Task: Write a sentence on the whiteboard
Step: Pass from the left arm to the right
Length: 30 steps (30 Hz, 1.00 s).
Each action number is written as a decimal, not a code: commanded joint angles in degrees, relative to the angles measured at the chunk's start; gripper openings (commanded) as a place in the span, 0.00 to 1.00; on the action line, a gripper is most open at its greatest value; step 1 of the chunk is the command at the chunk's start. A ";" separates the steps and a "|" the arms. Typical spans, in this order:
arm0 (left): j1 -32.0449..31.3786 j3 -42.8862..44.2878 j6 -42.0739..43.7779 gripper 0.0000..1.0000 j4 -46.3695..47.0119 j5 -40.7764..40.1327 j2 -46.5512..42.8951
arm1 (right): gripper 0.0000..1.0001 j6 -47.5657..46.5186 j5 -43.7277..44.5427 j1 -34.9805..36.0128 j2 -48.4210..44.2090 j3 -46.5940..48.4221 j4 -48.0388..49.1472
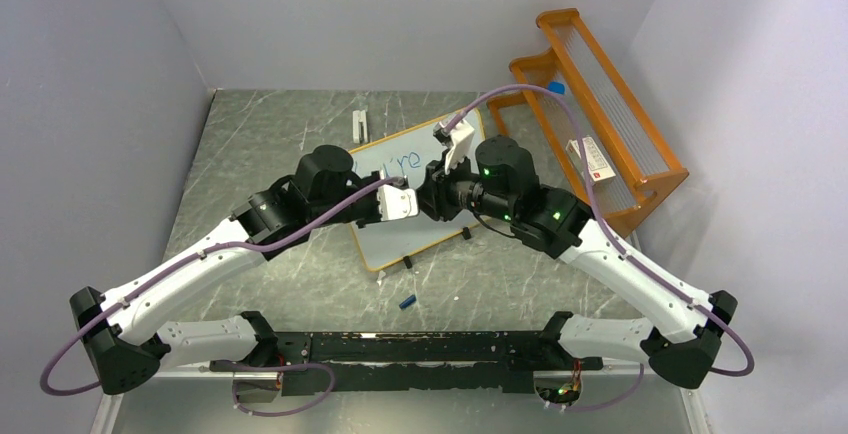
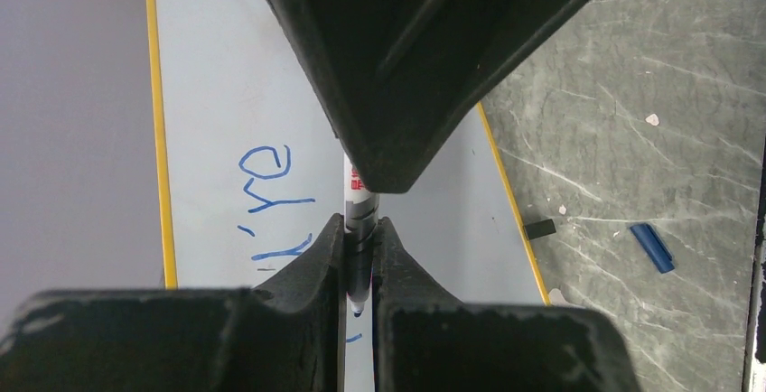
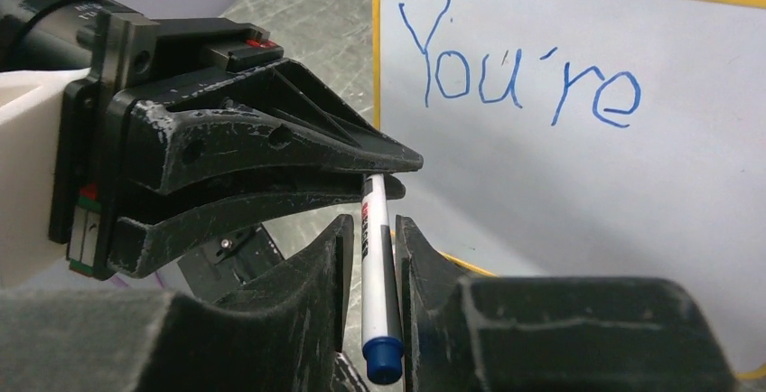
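Observation:
The whiteboard (image 1: 395, 239) lies flat mid-table, tan-orange framed, with "You're" (image 3: 519, 85) written on it in blue. A white marker (image 2: 359, 216) with a blue end cap (image 3: 383, 359) hangs above the board between both grippers. My left gripper (image 2: 359, 229) is shut on the marker's lower barrel, and the tip pokes out well above the board. My right gripper (image 3: 370, 229) straddles the upper barrel; its jaws stand slightly apart, with a gap on one side. In the top view the two grippers (image 1: 425, 202) meet nose to nose and hide the marker.
An orange wooden rack (image 1: 600, 114) stands at the back right with a small white box (image 1: 592, 159) on it. A blue cap (image 1: 407, 301) lies on the marble table in front of the board. A white piece (image 1: 360, 124) lies behind it. Black clip feet (image 2: 540, 228) stick out of the frame.

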 commanded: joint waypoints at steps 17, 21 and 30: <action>-4.67 1.89 1.03 0.05 -0.85 -6.98 0.96 | 0.25 1.14 -0.06 0.37 2.02 5.66 -6.30; -4.72 2.00 1.09 0.05 -0.93 -6.85 0.88 | 0.21 1.43 0.48 0.38 1.85 5.34 -5.88; -4.82 1.77 0.87 0.05 -1.02 -6.56 0.79 | 0.14 2.39 2.87 0.35 1.83 5.02 -4.96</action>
